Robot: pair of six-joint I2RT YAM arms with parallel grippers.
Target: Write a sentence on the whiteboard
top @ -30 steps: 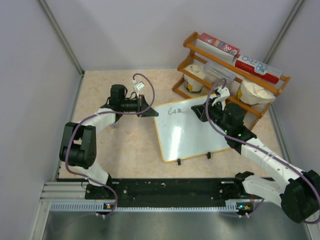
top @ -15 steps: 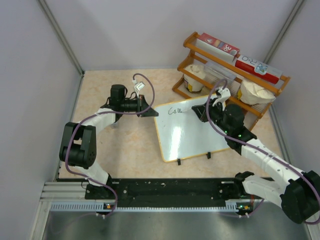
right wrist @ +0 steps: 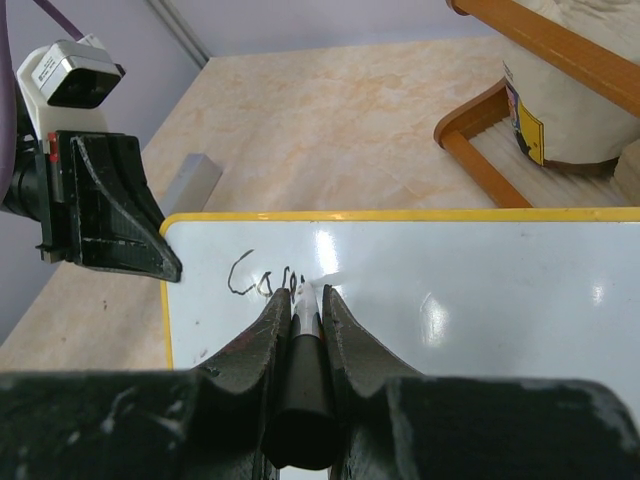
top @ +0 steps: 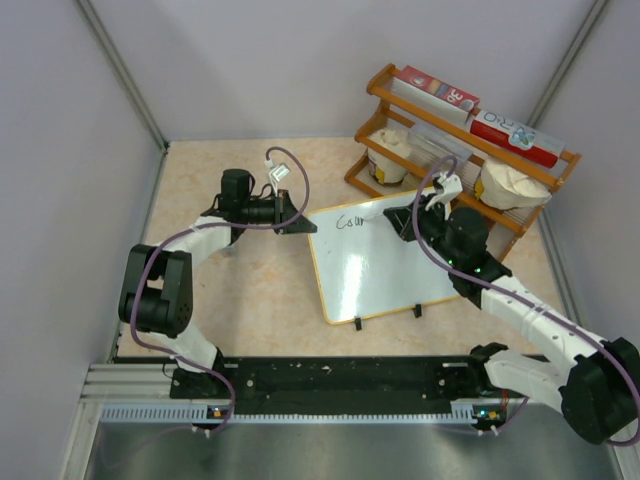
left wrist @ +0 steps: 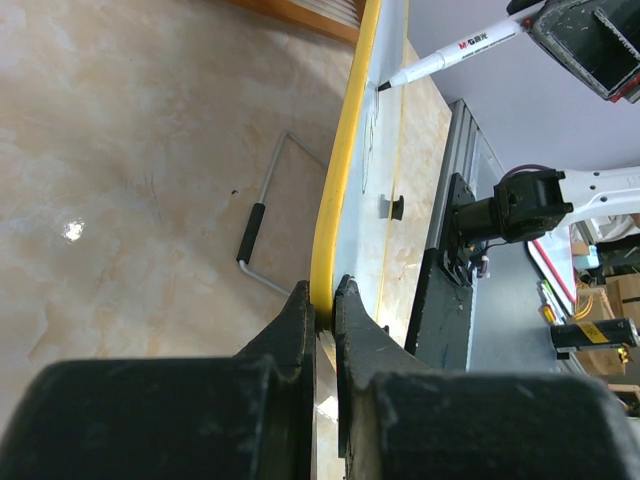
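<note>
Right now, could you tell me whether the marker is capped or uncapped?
Uncapped: the left wrist view shows the marker's bare black tip against the whiteboard, with the right end effector shut on its barrel.

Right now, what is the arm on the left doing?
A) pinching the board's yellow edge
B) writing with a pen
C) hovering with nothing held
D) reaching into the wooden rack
A: the left gripper is shut on the whiteboard at its yellow rim, while the right gripper holds the marker.

Left claw (left wrist: 322,296) tight on the whiteboard (left wrist: 343,160) rim, right claw (right wrist: 300,298) tight round a marker (right wrist: 302,375).
</note>
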